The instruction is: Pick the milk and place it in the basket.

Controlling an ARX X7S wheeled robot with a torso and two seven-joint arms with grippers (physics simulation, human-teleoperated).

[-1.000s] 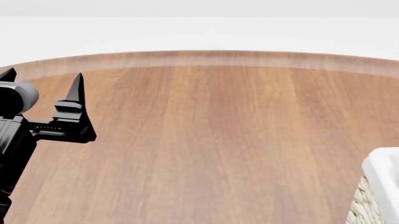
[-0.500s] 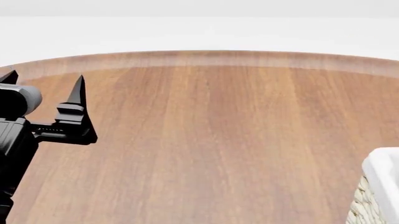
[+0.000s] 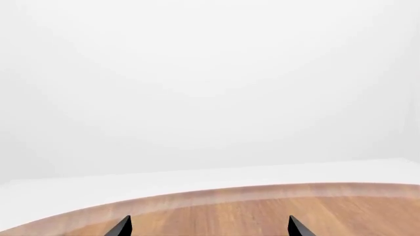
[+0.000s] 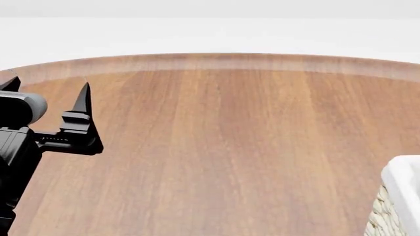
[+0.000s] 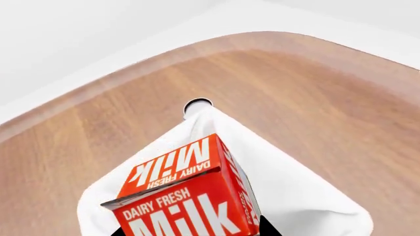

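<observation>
The milk [image 5: 190,196], a red carton with white "Milk" lettering, fills the near part of the right wrist view. My right gripper [image 5: 194,229] is shut on it, one dark fingertip on each side. The carton hangs over the white cloth liner of the basket [image 5: 308,196]. In the head view only a corner of the basket [image 4: 402,183] shows at the lower right, with wicker below the liner; the milk and right gripper are out of that view. My left gripper [image 4: 48,84] is open and empty above the table's left side, and it also shows in the left wrist view [image 3: 208,227].
The round wooden table [image 4: 223,137] spreads under both arms, with its curved far edge against a white background. A small dark-rimmed round thing [image 5: 198,104] sits at the far tip of the liner.
My left gripper has drifted slightly lower and to the right in the head view. The basket corner has not moved.
</observation>
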